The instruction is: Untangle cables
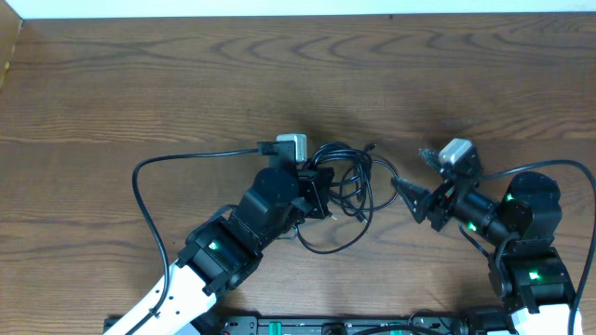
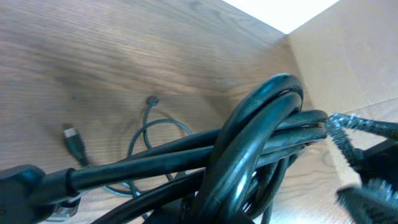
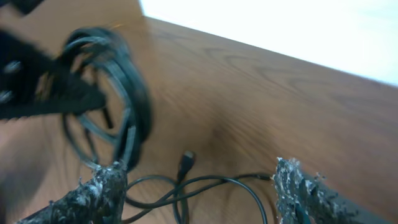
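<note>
The cables [image 1: 349,179] are a bunch of thin black loops at the table's middle, and one loop trails toward the front [image 1: 335,244]. My left gripper [image 1: 318,191] is shut on the bunch. In the left wrist view the bunched cables [image 2: 261,143] fill the frame and hide the fingers. A thin cord [image 2: 155,134] and a plug [image 2: 73,140] lie on the table beyond them. My right gripper [image 1: 410,197] is open just right of the bunch. In the right wrist view its fingertips [image 3: 196,180] straddle thin cords [image 3: 205,186] and a plug [image 3: 185,160], and the held coil [image 3: 127,87] hangs at the left.
The left arm's thick black cable [image 1: 140,186] arcs over the table's left side. A white camera block [image 1: 456,151] sits on the right wrist. A tan board [image 2: 348,62] stands at the table's edge. A rail [image 1: 326,326] runs along the front.
</note>
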### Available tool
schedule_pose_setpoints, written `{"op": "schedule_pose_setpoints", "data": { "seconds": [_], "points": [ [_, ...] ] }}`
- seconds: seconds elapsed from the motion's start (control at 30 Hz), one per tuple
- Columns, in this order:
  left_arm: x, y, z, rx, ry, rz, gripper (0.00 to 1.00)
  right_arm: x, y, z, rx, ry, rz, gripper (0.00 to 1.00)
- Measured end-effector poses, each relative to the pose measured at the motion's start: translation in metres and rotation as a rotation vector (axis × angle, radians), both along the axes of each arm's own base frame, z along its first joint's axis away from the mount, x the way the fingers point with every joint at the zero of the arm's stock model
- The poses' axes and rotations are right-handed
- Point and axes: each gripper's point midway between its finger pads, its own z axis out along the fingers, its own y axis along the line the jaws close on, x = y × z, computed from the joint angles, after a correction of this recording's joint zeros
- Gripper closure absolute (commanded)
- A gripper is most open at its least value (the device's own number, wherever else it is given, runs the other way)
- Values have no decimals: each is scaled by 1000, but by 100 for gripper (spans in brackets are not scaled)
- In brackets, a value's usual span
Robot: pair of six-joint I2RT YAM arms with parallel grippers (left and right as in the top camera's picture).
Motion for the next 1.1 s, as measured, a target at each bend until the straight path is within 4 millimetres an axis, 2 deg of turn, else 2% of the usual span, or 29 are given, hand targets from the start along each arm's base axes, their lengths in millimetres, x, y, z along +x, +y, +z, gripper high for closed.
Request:
{"op": "schedule_pose_setpoints", "data": {
  "seconds": [0.2, 0.4, 0.53, 0.57, 0.67, 0.7, 0.97, 1.1],
  "points": [
    [-12, -16, 7, -37, -7, -75, 93, -15, 15, 12, -21, -123, 156, 33],
    [-27, -30, 8, -44, -4, -140, 92, -21, 22, 27, -16, -221, 230, 40],
    [-34, -41, 17, -74, -33, -177, 93, -25, 27, 28, -11, -230, 259, 45],
    [-36, -44, 20, -83, -40, -187, 93, -27, 29, 28, -12, -234, 270, 53],
    [-41, -50, 25, -101, -52, -212, 93, -29, 33, 28, -13, -241, 293, 92],
    [-42, -51, 25, -101, -52, -216, 92, -30, 34, 28, -14, -243, 297, 99],
    [-42, -46, 16, -67, -32, -201, 93, -28, 33, 27, -3, -220, 285, 99],
    [-39, -43, 14, -53, -34, -177, 93, -21, 30, 25, 22, -158, 224, 99]
  ]
}}
